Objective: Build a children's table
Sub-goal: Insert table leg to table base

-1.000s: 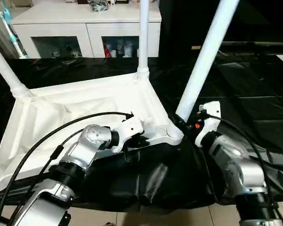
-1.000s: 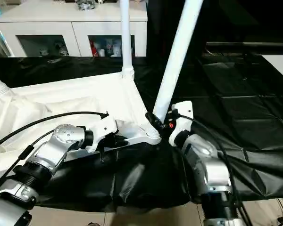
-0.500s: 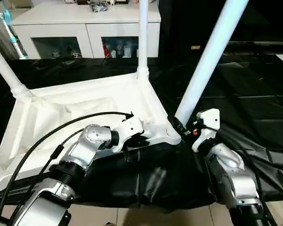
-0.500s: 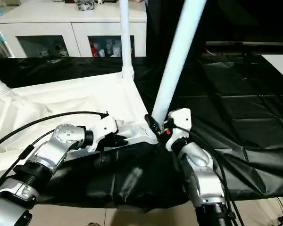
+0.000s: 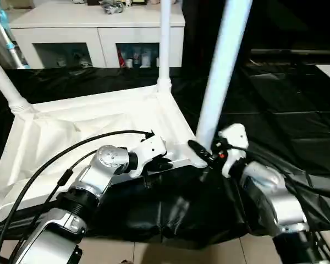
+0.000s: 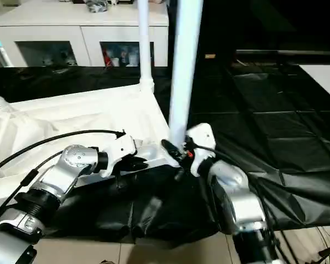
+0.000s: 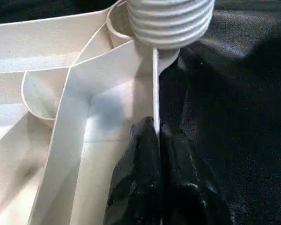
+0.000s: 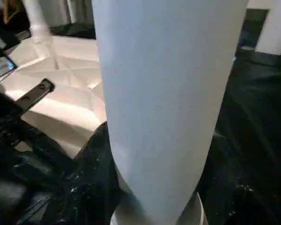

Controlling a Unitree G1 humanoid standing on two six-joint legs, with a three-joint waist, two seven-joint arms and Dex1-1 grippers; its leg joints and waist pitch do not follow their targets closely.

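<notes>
While three legs are already seated, the 4th leg is gripped by the right gripper at its socket, w/ the tabletop rim pinched by the left gripper.

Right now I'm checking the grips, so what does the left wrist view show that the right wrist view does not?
Left wrist view: the left gripper shut on the tabletop rim, below the ribbed corner socket. Right wrist view: the smooth shaft of the leg close up, and another leg standing beyond. Both: the white tabletop on the black cover.
</notes>
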